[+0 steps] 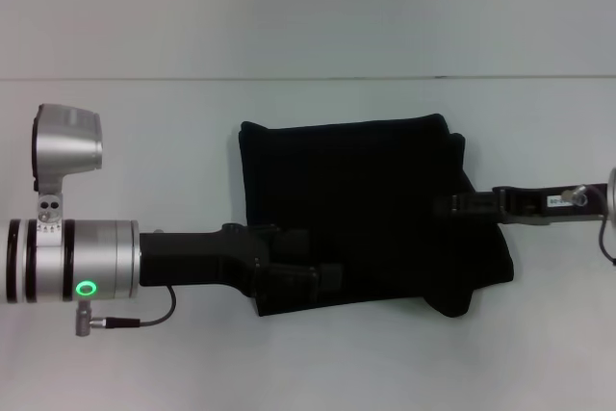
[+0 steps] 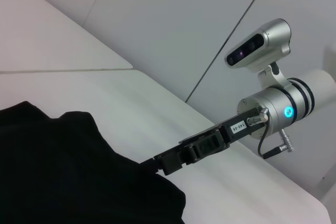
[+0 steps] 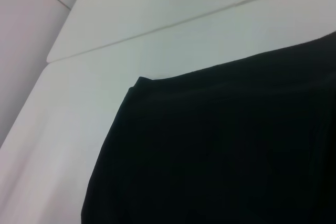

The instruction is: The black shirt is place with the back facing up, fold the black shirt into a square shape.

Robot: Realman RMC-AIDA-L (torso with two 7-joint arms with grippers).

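Observation:
The black shirt (image 1: 356,199) lies on the white table, folded into a rough square with a bulging, rumpled near right corner. My left gripper (image 1: 322,281) reaches in from the left, low over the shirt's near left corner, black against black. My right gripper (image 1: 460,205) reaches in from the right and sits at the shirt's right edge. In the left wrist view the right gripper (image 2: 152,165) meets the edge of the shirt (image 2: 63,171). The right wrist view shows only the shirt (image 3: 236,145) and the table.
The white table (image 1: 144,141) surrounds the shirt on all sides. Its far edge meets another white table (image 1: 308,7) behind. A thin cable (image 1: 144,320) hangs from my left wrist, near the table surface.

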